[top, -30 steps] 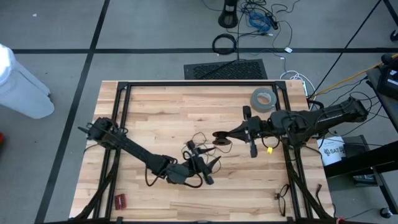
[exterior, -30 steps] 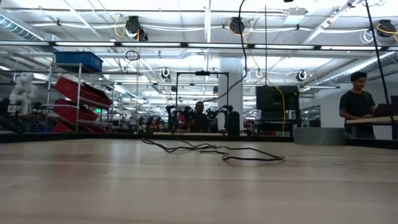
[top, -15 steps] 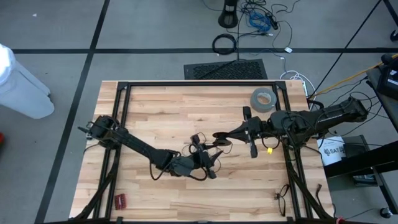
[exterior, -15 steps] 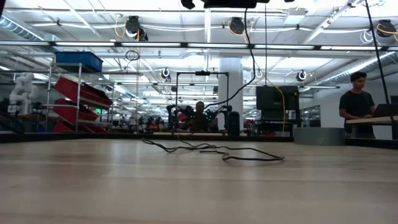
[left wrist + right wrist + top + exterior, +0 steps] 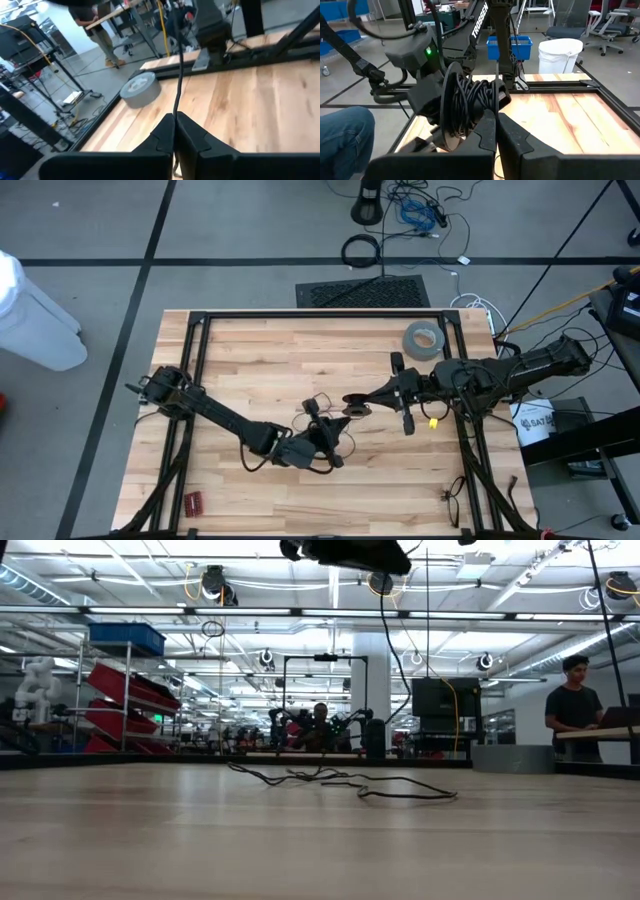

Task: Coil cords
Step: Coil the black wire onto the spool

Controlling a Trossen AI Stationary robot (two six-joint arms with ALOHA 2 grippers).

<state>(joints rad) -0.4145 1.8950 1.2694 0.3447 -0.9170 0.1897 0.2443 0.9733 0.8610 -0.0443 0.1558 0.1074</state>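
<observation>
The cord is a thin black wire. Part of it is wound on a black spool and hangs at my right gripper (image 5: 352,401), which is shut on it above the table's middle. From the spool a strand (image 5: 178,75) runs to my left gripper (image 5: 175,116), which is shut on it just near-left of the right one (image 5: 332,434). The slack rest of the cord (image 5: 345,780) lies in loose loops on the tabletop (image 5: 316,402). My left gripper pinches a single strand of the cord (image 5: 174,111) between its two fingertips. It comes nearly level from the table's near left. The strand leaves the tips in a straight line toward the right gripper, clear of the table. My right gripper holds the spool with the cord wound on it at its fingertips. It comes nearly level from the table's right. The fingers themselves hide the place of contact. The spool stands on edge in front of the fingers, lifted clear of the table.
A grey tape roll (image 5: 423,338) lies at the table's far right. A small yellow thing (image 5: 434,421) sits under the right arm and a small red object (image 5: 192,502) near the front left. Black frame rails (image 5: 320,315) run along the table's edges. A person (image 5: 575,690) stands beyond the table.
My left gripper has shut and taken hold of the cord's strand. In doing so it went a little toward the right gripper and sank slightly. The hanging strand has shifted with it. The loops on the table have stayed where they were.
</observation>
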